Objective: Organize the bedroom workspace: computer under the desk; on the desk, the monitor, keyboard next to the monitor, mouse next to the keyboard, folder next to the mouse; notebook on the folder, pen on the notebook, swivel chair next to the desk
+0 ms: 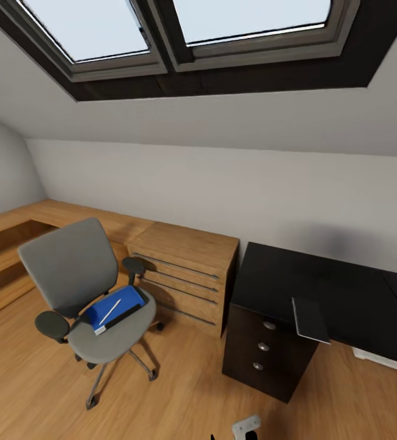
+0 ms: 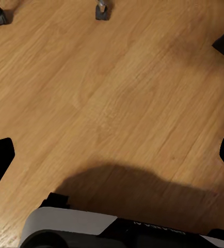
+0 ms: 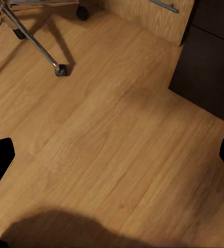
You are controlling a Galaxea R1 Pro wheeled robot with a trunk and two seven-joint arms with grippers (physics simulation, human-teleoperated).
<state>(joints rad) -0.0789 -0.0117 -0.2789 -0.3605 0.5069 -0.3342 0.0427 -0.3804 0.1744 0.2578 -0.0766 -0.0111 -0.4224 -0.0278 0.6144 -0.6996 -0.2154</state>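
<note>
1. Both grippers, left [image 2: 112, 157] and right [image 3: 112, 155], hang spread wide over bare floor [image 2: 117, 93].
2. At 11 o'clock, the chair [image 1: 79, 287] holds the blue folder [image 1: 122, 304] with a pen [image 1: 110, 311].
3. At 1 o'clock, the notebook [image 1: 310, 319] lies on the black desk [image 1: 345, 293].

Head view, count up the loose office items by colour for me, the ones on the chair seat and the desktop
Blue: 1, the folder on the swivel chair
White: 1, the pen lying on the folder
Grey: 1, the notebook at the desk front edge
Total: 3
</note>
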